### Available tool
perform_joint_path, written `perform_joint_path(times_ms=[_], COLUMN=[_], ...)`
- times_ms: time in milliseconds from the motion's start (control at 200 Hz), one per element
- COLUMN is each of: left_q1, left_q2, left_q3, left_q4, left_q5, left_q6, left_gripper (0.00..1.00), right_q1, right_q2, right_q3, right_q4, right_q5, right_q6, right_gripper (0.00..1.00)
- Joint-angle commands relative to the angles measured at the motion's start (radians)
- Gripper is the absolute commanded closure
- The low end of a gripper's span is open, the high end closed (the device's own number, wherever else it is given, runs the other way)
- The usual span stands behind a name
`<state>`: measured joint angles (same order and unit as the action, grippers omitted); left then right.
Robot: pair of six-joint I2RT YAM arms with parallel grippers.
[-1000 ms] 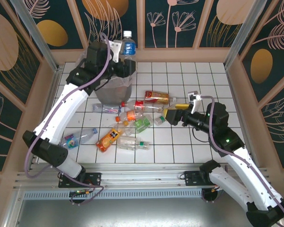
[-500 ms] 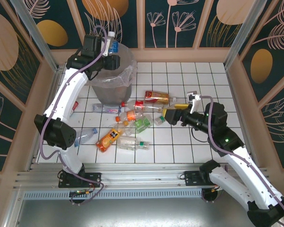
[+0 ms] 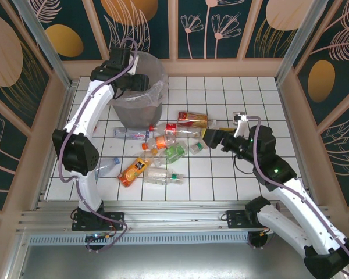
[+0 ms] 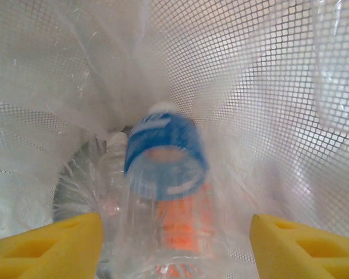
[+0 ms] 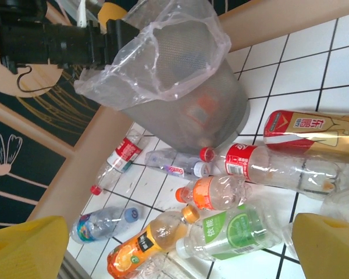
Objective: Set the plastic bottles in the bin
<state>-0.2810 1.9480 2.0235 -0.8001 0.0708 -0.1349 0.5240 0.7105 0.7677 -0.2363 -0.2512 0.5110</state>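
Observation:
The bin [image 3: 141,100] is a grey mesh tub lined with a clear bag, at the back left. My left gripper [image 3: 139,81] hangs over its mouth, open. In the left wrist view a blue-labelled bottle [image 4: 166,158] lies blurred inside the bag [image 4: 262,87], clear of both yellow fingers [image 4: 46,244]. Below it lies an orange-labelled bottle [image 4: 183,218]. Several bottles lie on the tiles: red-labelled [image 3: 177,129], orange-labelled [image 3: 161,142], green-labelled [image 3: 175,152] and an orange juice bottle [image 3: 134,170]. My right gripper [image 3: 209,139] stands open just right of this pile, holding nothing.
A brown-labelled bottle [image 3: 193,120] lies right of the bin. A blue-capped bottle [image 3: 102,167] lies near the left wall, and a clear one [image 3: 131,133] at the bin's foot. Wooden walls [image 3: 288,93] fence the tiled floor. The tiles at the right and the back are bare.
My left gripper has dropped to the bin's mouth and opened. The blue-labelled bottle has left its fingers and gone into the bag. My right gripper has barely moved beside the pile.

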Motion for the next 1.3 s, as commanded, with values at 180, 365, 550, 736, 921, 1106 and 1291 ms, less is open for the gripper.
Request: perform_joint_path(times_ms=[180,365,550,736,921,1106,1291], left_q1=[0.007,0.007,0.006,0.0,-0.07,-0.16,-0.26], left_q2=[-0.031,-0.143,-0.335,-0.536,-0.695,-0.812,-0.858], left_q3=[0.047,0.02,-0.139,-0.379,-0.591,-0.843,-1.044], left_q4=[-0.012,0.068,0.2,0.327,0.398,0.551,0.72], left_q5=[0.022,0.075,0.203,0.359,0.431,0.544,0.579], left_q6=[-0.015,-0.028,-0.021,-0.059,-0.091,-0.205,-0.29], left_gripper=[0.26,0.21,0.08,0.02,0.01,0.01,0.01], right_q1=[0.01,0.008,0.005,-0.022,-0.095,-0.135,-0.147], right_q2=[0.01,0.05,0.134,0.226,0.319,0.398,0.49], right_q3=[-0.013,0.008,0.024,0.036,0.022,0.002,0.013], right_q4=[-0.015,-0.064,-0.078,-0.097,-0.104,-0.076,-0.042], right_q5=[0.146,0.24,0.293,0.306,0.286,0.29,0.286], right_q6=[-0.02,0.013,0.091,0.172,0.251,0.286,0.302], right_gripper=[0.01,0.01,0.12,0.18,0.17,0.14,0.14])
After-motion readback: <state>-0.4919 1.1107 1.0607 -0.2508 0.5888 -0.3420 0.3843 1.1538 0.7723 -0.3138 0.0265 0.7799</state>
